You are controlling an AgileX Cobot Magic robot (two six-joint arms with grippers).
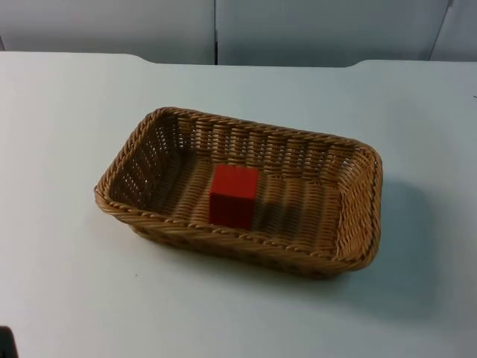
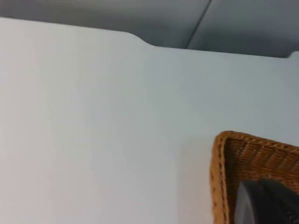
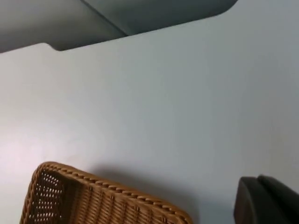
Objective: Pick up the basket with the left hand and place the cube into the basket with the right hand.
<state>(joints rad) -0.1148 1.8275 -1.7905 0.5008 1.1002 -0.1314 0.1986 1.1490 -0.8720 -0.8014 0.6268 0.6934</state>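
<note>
A brown wicker basket (image 1: 149,142) stands on the white table near its middle, long side running left to right. A red cube (image 1: 234,195) rests upright on the basket floor, slightly left of the centre. In the left wrist view, a black part of my left gripper (image 2: 268,203) shows against the inside of the basket, beside the rim (image 2: 219,154). In the right wrist view, my right gripper (image 3: 264,200) hangs over bare table, with a basket corner (image 3: 51,170) a short way off to its side. Neither gripper touches the basket or the cube.
Bare white table (image 1: 67,298) surrounds the basket on all sides. The grey partition wall (image 1: 216,30) closes off the far edge. A small dark object (image 1: 6,343) sits at the front left edge of the top view.
</note>
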